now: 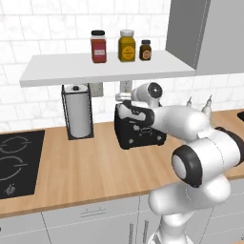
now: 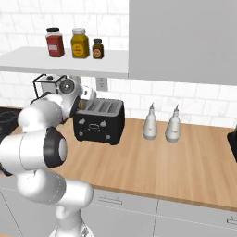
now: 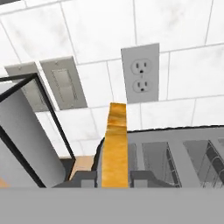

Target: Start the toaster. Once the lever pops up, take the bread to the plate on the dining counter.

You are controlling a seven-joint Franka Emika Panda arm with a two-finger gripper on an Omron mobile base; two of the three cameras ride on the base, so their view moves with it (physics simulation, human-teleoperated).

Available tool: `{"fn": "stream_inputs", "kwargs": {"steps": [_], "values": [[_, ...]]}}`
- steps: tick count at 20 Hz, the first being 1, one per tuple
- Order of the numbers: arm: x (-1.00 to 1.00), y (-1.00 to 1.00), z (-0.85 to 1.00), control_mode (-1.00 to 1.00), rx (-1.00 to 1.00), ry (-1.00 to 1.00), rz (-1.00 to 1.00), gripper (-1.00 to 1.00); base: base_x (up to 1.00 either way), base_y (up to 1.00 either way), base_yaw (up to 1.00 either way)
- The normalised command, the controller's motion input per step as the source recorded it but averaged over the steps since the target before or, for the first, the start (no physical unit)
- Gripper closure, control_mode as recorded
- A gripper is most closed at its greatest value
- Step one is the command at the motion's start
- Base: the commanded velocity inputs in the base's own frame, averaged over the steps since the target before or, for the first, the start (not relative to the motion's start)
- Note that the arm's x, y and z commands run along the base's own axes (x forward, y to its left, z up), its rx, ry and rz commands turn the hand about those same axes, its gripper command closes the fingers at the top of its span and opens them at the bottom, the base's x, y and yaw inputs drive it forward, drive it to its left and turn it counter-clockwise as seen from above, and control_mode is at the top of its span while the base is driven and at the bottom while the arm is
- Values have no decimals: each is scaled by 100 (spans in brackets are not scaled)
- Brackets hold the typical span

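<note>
Golden-crusted tan bread slice was seen pinched edge-on by the gripper above the black boxy four-slot toaster; a straight vertical lift was judged best.

It is a home kitchen — a wooden worktop runs along a white-tiled wall over grey cabinet drawers, with a black hob, a toaster, a paper-towel holder and spice jars on a shelf.
</note>
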Motion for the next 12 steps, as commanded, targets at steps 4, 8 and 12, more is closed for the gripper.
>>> {"fn": "stream_inputs", "kwargs": {"steps": [4,8,12], "values": [[-29,13,48,-100,-5,-11,0,100,0,0,0],[-57,10,30,-100,-5,-17,0,100,0,0,0],[-82,2,6,-100,0,-3,0,100,0,0,0]]}}
